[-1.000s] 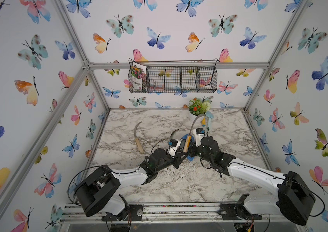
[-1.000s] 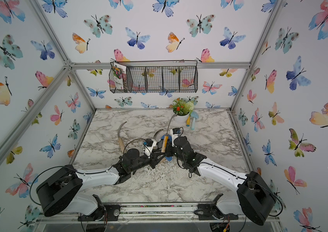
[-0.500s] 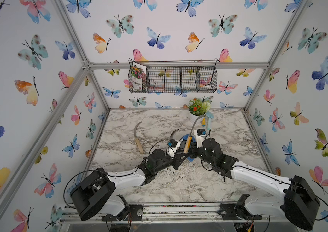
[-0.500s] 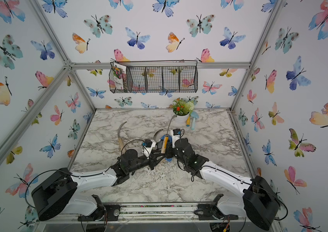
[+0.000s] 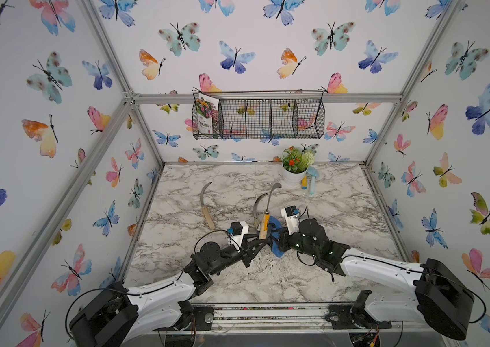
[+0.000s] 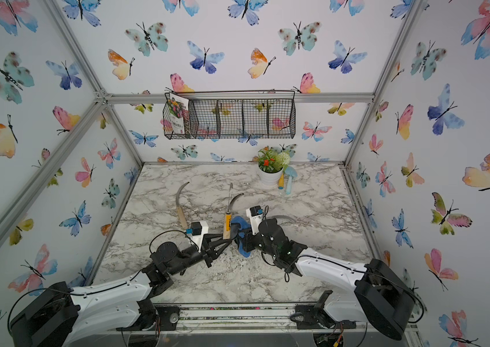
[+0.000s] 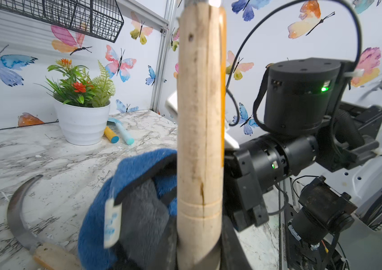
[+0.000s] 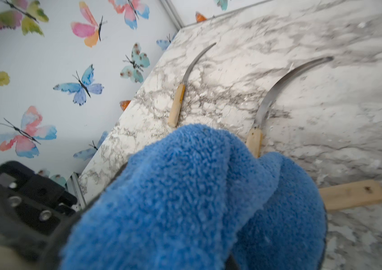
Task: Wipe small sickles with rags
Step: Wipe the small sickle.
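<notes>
Both top views high, front-down over whole table [image 5: 237, 186]; wrist cams v. close, prob. mid-table.

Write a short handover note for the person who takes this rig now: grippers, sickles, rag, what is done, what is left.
Left gripper: jaws shut on the wooden handle of the held sickle, lifted roughly upright.
Right gripper: jaws shut on the blue rag, which touches that handle.
On the table: far-left sickle, middle sickle just behind the held one, fourth sickle partly hidden behind the right wrist.
Done: the rag is at the handle of the held sickle.
Left: its blade; whether the others are wiped cannot be told.
</notes>
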Available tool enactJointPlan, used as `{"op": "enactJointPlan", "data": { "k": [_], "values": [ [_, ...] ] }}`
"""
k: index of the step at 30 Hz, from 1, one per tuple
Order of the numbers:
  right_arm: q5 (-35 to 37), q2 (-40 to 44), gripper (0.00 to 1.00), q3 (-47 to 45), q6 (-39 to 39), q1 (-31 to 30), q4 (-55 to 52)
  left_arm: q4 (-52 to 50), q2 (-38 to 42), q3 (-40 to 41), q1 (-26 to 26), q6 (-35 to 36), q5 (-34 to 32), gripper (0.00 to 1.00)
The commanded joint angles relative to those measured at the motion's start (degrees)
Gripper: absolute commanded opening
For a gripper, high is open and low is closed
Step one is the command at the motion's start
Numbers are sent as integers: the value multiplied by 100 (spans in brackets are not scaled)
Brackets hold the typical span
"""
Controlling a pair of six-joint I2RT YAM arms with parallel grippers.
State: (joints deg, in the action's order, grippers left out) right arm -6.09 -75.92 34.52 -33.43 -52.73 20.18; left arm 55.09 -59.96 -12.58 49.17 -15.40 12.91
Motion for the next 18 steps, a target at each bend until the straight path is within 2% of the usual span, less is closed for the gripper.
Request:
{"op": "enactJointPlan", "data": {
  "k": [1, 7, 12, 18],
  "values": [
    [-252, -376, 2, 393, 212, -326, 228, 463, 92, 41, -25, 140, -263, 0],
    [-256, -529, 2, 487, 276, -589, 392, 464, 92, 95, -35, 98, -576, 0],
    [-53, 27, 2, 384, 289, -581, 257, 246, -65, -86, -32, 98, -519, 0],
    [760, 917, 2, 63, 303, -563, 11, 193, -230, -182, -30, 65, -328, 0]
  ]
}}
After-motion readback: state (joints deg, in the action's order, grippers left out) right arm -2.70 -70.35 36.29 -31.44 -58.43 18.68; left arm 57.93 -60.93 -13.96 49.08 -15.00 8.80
